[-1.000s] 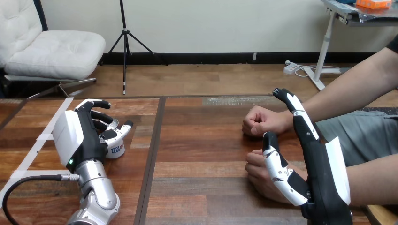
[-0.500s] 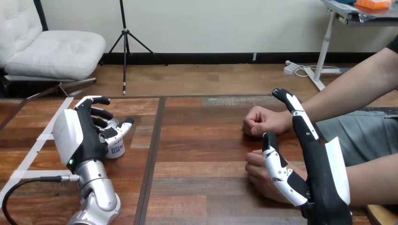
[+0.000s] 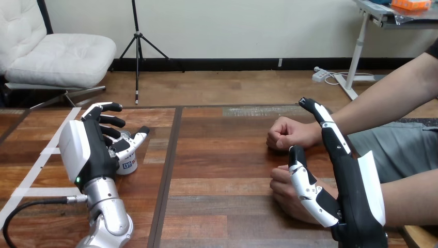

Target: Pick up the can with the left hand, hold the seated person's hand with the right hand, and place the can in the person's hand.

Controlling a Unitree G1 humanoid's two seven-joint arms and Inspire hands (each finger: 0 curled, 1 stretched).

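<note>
Wooden table before us: at left, our left hand is spread loosely about the small white can, which stands upright, unclasped. At right, our right hand, fingers straight, stands beside the person's nearer hand, past their farther fist.

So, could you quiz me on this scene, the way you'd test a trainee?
1. True or false: the can already lies in a person's palm.
2. The left hand's fingers are: A) spread around the can B) clenched far from it C) flat on the table.
3. Fill in: the right hand, fingers straight, has its thumb over the person's ____ hand (near or far).
Key: 1 false, it stands on the table. 2 A. 3 near: the person's near hand.
</note>
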